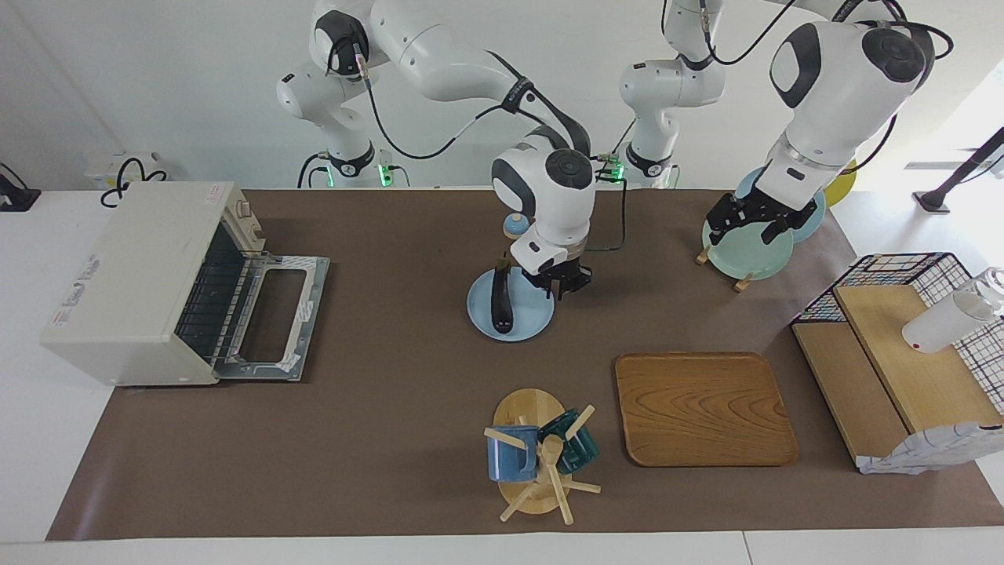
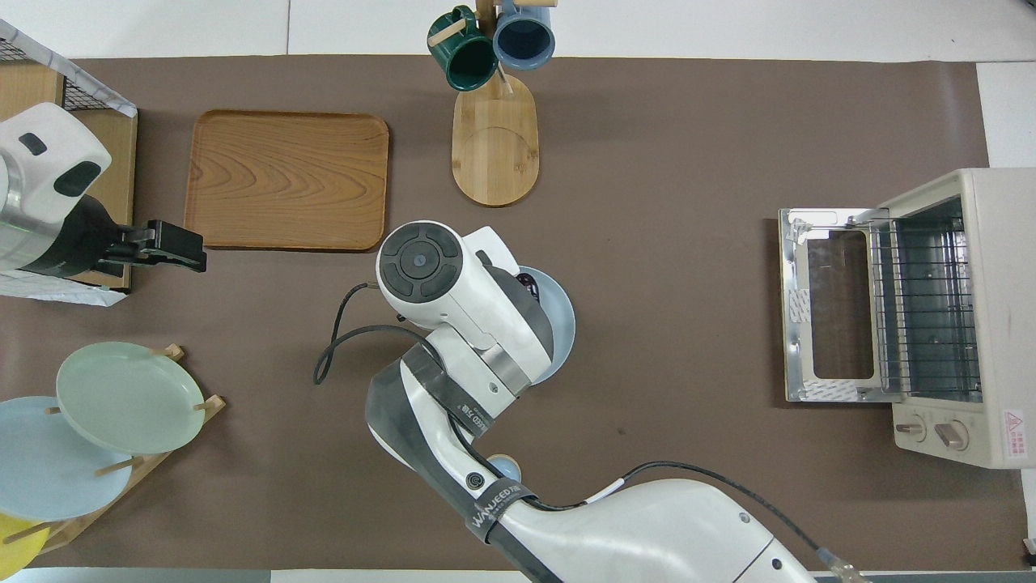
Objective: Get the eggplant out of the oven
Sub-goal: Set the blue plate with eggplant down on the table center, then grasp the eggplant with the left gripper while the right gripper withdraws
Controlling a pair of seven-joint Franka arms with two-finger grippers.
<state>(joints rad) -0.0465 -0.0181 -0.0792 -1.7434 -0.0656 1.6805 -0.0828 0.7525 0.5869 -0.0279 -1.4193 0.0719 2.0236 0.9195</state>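
Observation:
The eggplant [image 1: 500, 302] lies on a light blue plate [image 1: 527, 323] that rests on the brown mat at the table's middle, well away from the oven [image 1: 133, 282]. The oven stands at the right arm's end of the table, its door [image 1: 271, 314] folded down and its wire rack bare. My right gripper [image 1: 562, 284] is low at the plate's rim, on the side toward the left arm's end. In the overhead view the right arm covers most of the plate [image 2: 564, 324], and only a dark tip of the eggplant [image 2: 530, 281] shows. My left gripper [image 1: 751, 222] waits open above the mat between the plate rack and the wooden tray.
A wooden tray [image 1: 702, 408] and a mug stand [image 1: 537, 455] with two mugs lie farther from the robots than the plate. A rack with a green plate [image 1: 745, 251] and a wire basket with wooden shelves [image 1: 902, 345] fill the left arm's end. A small blue disc [image 1: 514, 226] sits near the robots.

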